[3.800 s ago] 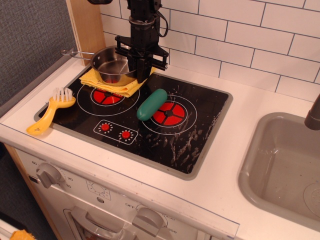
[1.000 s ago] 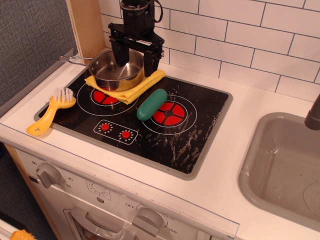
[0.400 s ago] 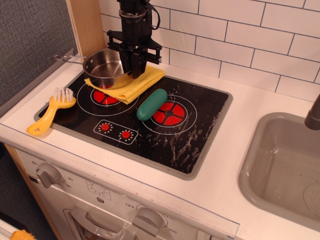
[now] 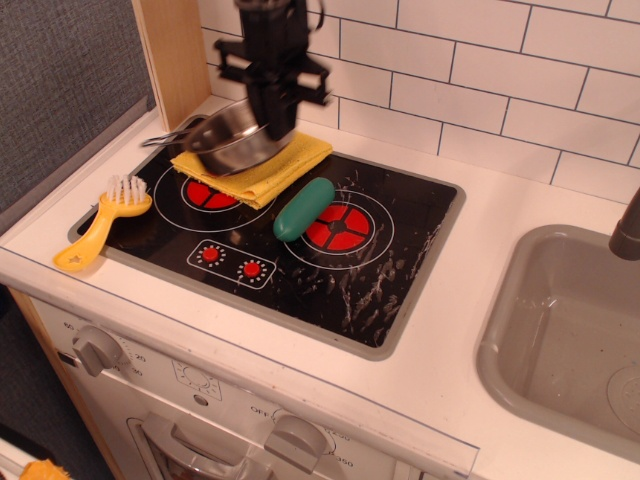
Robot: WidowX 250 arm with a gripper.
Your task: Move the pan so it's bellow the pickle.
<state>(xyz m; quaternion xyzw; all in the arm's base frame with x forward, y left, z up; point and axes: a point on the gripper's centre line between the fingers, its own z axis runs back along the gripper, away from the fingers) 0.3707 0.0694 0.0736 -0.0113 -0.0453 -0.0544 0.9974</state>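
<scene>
The shiny steel pan (image 4: 225, 138) hangs tilted just above the yellow cloth (image 4: 275, 168) on the back-left burner, its thin handle pointing left and down. My gripper (image 4: 272, 122) comes down from above and is shut on the pan's right rim; both look motion-blurred. The dark-green pickle (image 4: 304, 208) lies on the black stovetop (image 4: 400, 250) in front and to the right of the pan, at the left edge of the right burner ring.
A yellow brush (image 4: 98, 225) lies at the stove's left edge. A wooden post (image 4: 175, 50) and the tiled wall stand close behind the pan. A grey sink (image 4: 520, 330) is at the right. Stove knobs line the front.
My gripper closed on the pan's right rim. The pan has since lifted off the cloth, tilted, and shifted slightly right and forward, its handle swinging downward.
</scene>
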